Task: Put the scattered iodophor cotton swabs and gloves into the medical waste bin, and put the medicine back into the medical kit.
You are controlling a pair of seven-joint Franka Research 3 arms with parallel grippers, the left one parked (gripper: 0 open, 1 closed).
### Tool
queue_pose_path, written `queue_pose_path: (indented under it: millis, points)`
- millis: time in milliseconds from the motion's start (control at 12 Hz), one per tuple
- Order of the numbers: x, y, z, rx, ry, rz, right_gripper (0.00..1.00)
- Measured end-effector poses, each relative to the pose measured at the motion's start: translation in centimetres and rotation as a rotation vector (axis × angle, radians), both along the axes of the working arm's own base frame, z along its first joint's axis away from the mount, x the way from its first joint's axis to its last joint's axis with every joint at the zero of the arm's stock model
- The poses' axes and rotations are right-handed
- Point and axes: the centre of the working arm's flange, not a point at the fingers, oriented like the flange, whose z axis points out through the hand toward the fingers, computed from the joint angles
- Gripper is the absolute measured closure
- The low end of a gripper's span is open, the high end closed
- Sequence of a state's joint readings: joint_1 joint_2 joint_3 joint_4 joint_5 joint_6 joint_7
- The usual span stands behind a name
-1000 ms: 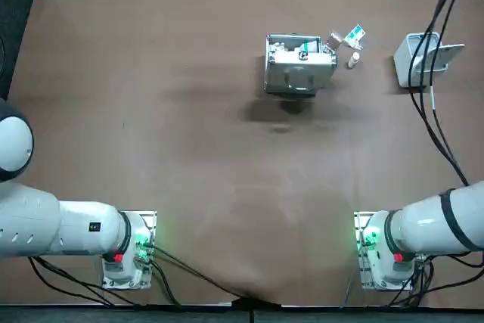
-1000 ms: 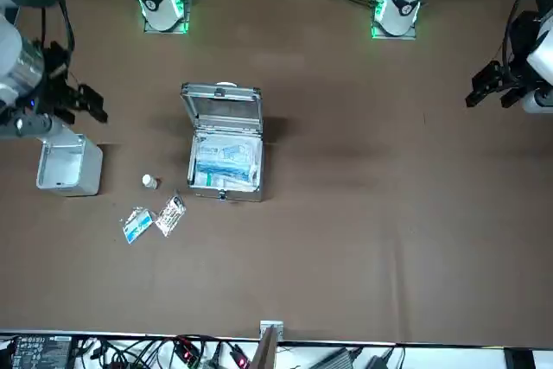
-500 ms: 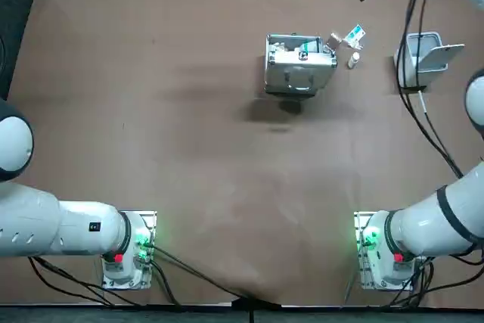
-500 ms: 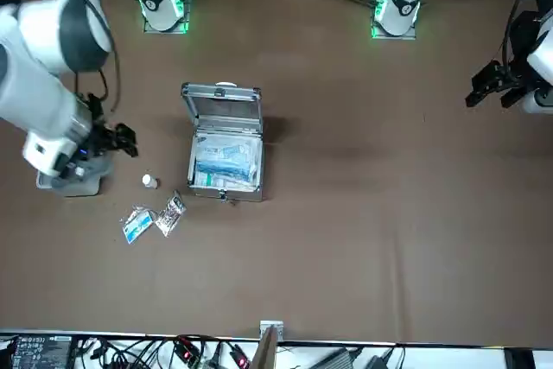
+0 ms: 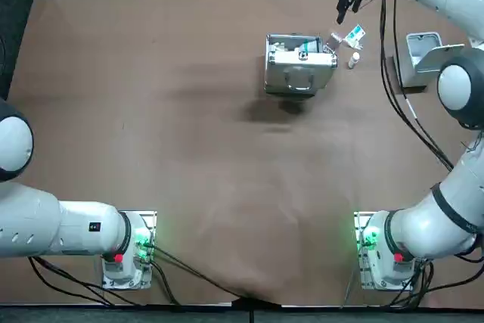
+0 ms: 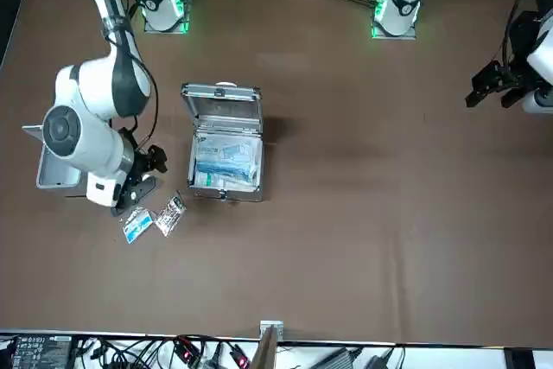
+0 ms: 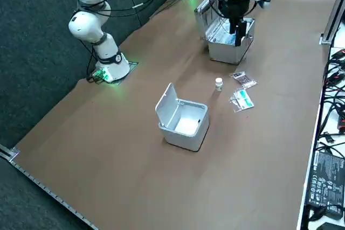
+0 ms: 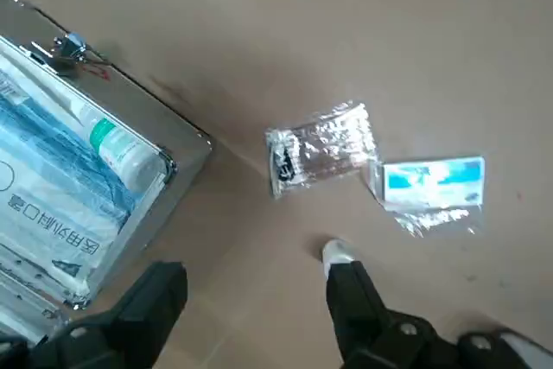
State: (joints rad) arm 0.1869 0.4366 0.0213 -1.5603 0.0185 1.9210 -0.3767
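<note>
While the right end effector (image 8: 259, 300) hangs open and empty, two packets (image 8: 321, 155) (image 8: 429, 187), one vial (image 8: 337, 252); one kit (image 8: 78, 179), one bin (image 7: 183, 119)

Plain brown across the counter (image 5: 189, 149). Silver metal on the medical kit (image 5: 300, 73), with white and pale blue packs inside and a white tube (image 8: 112, 140) capped in green. Just beside the kit, crinkled clear foil with black print on one packet (image 8: 321, 149); white with a bright blue panel on the other packet (image 8: 429, 186). White on the small bottle (image 7: 218, 83) near the kit. Pale grey-white on the waste bin (image 7: 180, 136), farther from the kit. Black on the right jaws, spread apart above the counter just beside the kit.
</note>
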Motion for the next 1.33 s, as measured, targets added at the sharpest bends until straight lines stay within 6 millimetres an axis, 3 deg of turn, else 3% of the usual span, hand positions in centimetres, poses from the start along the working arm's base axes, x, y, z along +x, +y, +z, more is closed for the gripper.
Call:
queue_pose_path:
  millis: [250, 583, 1083, 1250, 1333]
  points:
    - [1.0, 0.4, -3.1, 0.02, 0.032, 0.073, 0.0]
    - [2.9, 0.6, -9.6, 0.017, 0.016, 0.152, 0.0]
    - [4.0, -1.0, -12.5, -0.083, -0.025, 0.272, 0.0]
    - [4.2, -1.8, -13.1, -0.1, -0.019, 0.279, 0.05]
    - [4.2, -2.3, -13.3, -0.12, -0.017, 0.289, 0.13]
